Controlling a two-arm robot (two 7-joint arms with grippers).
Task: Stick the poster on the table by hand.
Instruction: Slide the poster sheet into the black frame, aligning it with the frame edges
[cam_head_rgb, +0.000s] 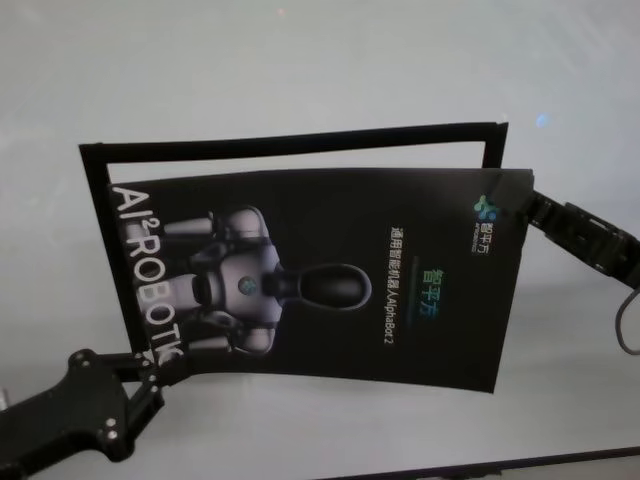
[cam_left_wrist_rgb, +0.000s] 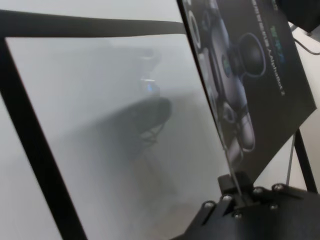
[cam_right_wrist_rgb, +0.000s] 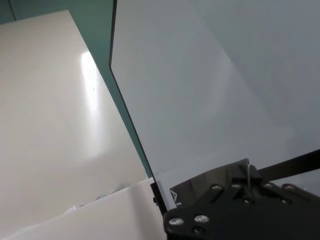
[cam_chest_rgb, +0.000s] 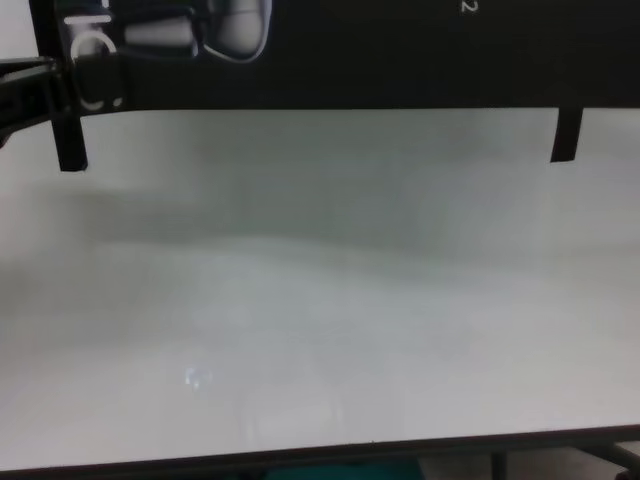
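Left gripper (cam_head_rgb: 150, 385): nearest me, clamped on the poster's near left corner; in the left wrist view I see the sheet's edge nipped between its fingers (cam_left_wrist_rgb: 235, 192).
Poster (cam_head_rgb: 340, 280): held off the table (cam_head_rgb: 300, 60) and bowed, over the black tape outline (cam_head_rgb: 290, 138).
Right gripper (cam_head_rgb: 530, 205): at the far right corner, pinching the sheet's edge.
Risk: I judge uneven lowering would skew the poster against the outline, or trap a bulge.

Bare table (cam_head_rgb: 300, 60) surrounds the lifted poster (cam_head_rgb: 330, 270); tape outline (cam_head_rgb: 290, 138) beneath.
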